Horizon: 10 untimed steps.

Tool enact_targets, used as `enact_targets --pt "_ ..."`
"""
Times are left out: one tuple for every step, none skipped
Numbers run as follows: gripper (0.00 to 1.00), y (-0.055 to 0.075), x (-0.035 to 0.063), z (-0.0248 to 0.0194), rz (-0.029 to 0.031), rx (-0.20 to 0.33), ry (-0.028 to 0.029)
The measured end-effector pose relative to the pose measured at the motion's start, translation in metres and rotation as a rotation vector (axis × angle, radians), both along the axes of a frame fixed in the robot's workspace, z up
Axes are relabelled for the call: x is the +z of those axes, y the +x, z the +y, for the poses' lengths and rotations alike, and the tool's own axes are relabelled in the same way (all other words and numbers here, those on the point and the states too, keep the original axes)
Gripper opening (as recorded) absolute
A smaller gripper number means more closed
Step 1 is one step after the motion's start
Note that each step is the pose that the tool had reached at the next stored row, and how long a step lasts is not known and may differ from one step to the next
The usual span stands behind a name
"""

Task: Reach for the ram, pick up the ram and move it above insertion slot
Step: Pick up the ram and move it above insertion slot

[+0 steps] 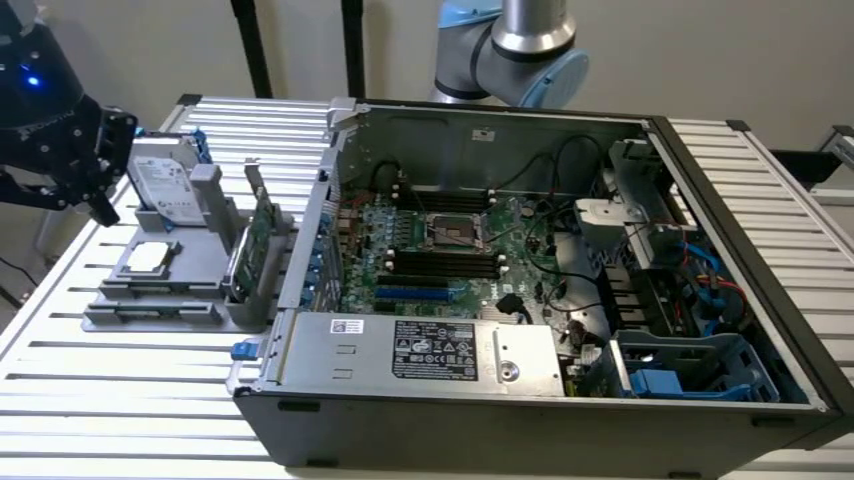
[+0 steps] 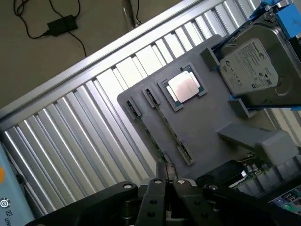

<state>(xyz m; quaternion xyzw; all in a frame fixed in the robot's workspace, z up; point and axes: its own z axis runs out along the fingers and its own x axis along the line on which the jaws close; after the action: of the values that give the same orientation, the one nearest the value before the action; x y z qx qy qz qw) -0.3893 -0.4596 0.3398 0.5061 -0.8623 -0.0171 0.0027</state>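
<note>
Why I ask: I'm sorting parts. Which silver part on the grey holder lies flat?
The square processor, lying face up on the holder; the hard drive stands on edge instead.

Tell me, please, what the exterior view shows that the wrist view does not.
The exterior view adds the open computer case, its motherboard and the upright expansion card. The wrist view adds the floor with a black power adapter, and a close look at the ram on edge in the grey holder. Both take in the hard drive, the processor, the holder and the gripper.
</note>
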Motion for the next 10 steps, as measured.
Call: enact_targets --pt "0.11 0.0000 0.0000 0.0000 0.0000 0.018 0.0000" --pt "0.11 0.0000 0.0000 0.0000 0.0000 0.036 0.0000" --pt "0.11 0.0000 0.0000 0.0000 0.0000 0.054 0.0000" --pt "0.11 0.0000 0.0000 0.0000 0.0000 0.074 -0.0001" --pt "0.11 -0.0001 0.0000 0.0000 -0.0001 0.092 0.0000" --pt "0.11 -0.0001 0.0000 0.0000 0.0000 0.109 -0.0001" --pt "0.11 -0.0001 0.0000 0.0000 0.0000 0.128 0.0000" --pt "0.11 -0.0001 0.0000 0.0000 0.0000 0.146 -0.0001" --pt "0.11 -0.0001 0.0000 0.0000 -0.0001 0.163 0.0000" --pt "0.11 -0.0001 0.0000 0.0000 0.0001 0.182 -0.0001"
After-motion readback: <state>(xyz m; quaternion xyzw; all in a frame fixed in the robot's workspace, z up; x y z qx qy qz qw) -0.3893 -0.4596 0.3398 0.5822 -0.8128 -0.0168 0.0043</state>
